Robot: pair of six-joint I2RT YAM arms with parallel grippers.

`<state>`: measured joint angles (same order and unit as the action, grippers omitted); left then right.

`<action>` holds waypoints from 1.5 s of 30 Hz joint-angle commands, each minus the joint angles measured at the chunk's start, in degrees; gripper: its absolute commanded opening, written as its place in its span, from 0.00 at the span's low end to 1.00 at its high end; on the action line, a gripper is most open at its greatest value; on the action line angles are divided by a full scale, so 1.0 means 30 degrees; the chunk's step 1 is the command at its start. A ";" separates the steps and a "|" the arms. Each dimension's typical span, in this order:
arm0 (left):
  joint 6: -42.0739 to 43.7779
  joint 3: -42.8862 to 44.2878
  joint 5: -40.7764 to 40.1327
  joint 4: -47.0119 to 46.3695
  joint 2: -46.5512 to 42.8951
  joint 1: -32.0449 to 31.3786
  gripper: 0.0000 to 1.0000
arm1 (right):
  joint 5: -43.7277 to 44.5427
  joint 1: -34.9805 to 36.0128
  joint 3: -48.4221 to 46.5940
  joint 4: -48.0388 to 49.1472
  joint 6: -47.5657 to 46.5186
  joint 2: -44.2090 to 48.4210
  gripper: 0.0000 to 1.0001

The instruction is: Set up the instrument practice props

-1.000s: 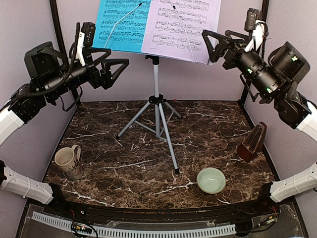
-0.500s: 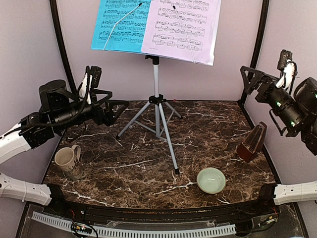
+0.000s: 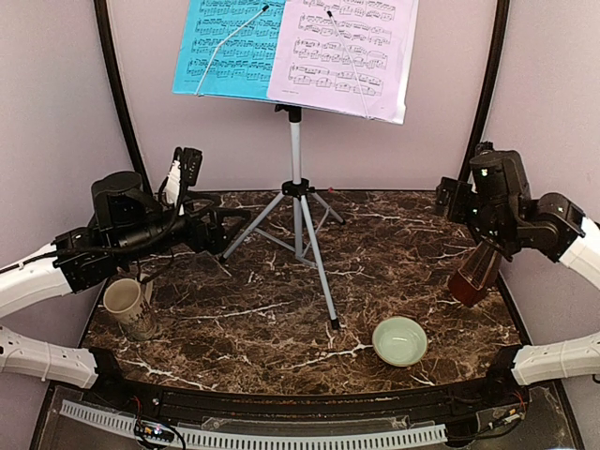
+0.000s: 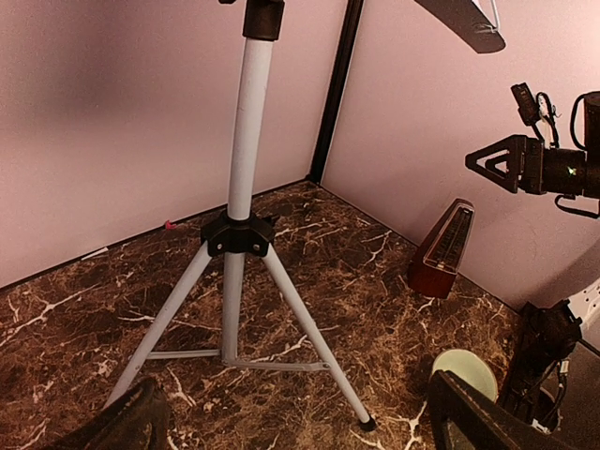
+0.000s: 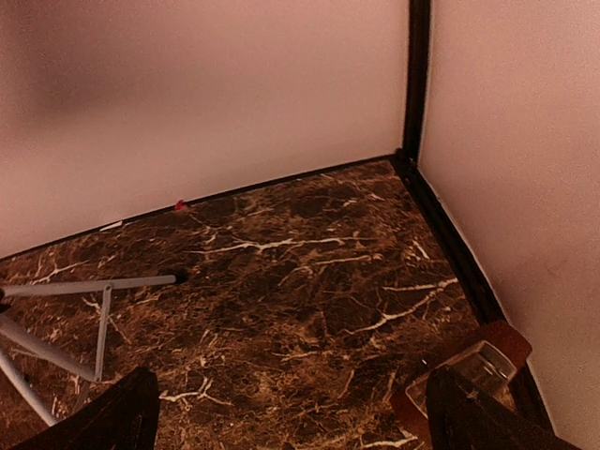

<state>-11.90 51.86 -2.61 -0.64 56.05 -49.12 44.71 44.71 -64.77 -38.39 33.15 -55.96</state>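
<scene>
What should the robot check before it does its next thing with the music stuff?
1. Music stand upright on three legs: ok.
2. Blue sheet and lilac sheet both on the stand: ok.
3. Left fingers open, empty: ok.
4. Right fingers open, empty: ok.
5. Metronome standing upright: ok.
6. Metronome centred between right fingers: not ok, it sits beside one finger.
</scene>
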 commanded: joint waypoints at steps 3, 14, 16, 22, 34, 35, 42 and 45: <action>-0.0737 -0.0418 0.0476 -0.1411 0.0037 0.0222 0.99 | 0.1180 -0.3587 -0.2211 -0.6359 0.7250 -0.0699 1.00; -0.0752 -0.0582 0.0921 -0.1462 -0.0227 0.0633 0.99 | 0.1208 -0.8872 -0.1255 -0.8592 1.0718 -0.2963 1.00; -0.0775 -0.0613 0.1025 -0.1429 -0.0332 0.0743 0.99 | 0.1176 -0.9250 -0.1021 -0.7912 1.0196 -0.3499 1.00; -0.0783 -0.0460 0.1200 -0.1403 -0.0454 0.0933 0.99 | 0.1077 -0.9946 0.0169 -0.6809 1.0113 -0.4913 1.00; -0.0830 -0.0223 0.1086 -0.1265 -0.0432 0.1081 0.99 | 0.0872 -1.0310 0.2238 -0.4332 0.9965 -0.5693 0.89; -0.0855 -0.0237 0.1053 -0.1252 -0.0432 0.1081 0.99 | 0.0912 -1.0304 0.2205 -0.4246 0.9961 -0.5779 0.87; -0.0739 -0.0344 0.0817 -0.1009 -0.0788 0.1133 0.99 | 0.0610 -1.0318 0.1995 -0.3859 0.9995 -0.6475 0.73; -0.0692 -0.0268 0.0798 -0.0808 -0.0900 0.1155 0.99 | 0.0398 -1.0326 0.1883 -0.3695 0.9921 -0.6455 0.68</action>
<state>-14.00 50.81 0.08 -3.14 55.22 -46.11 46.19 14.15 -58.85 -50.63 62.92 -75.31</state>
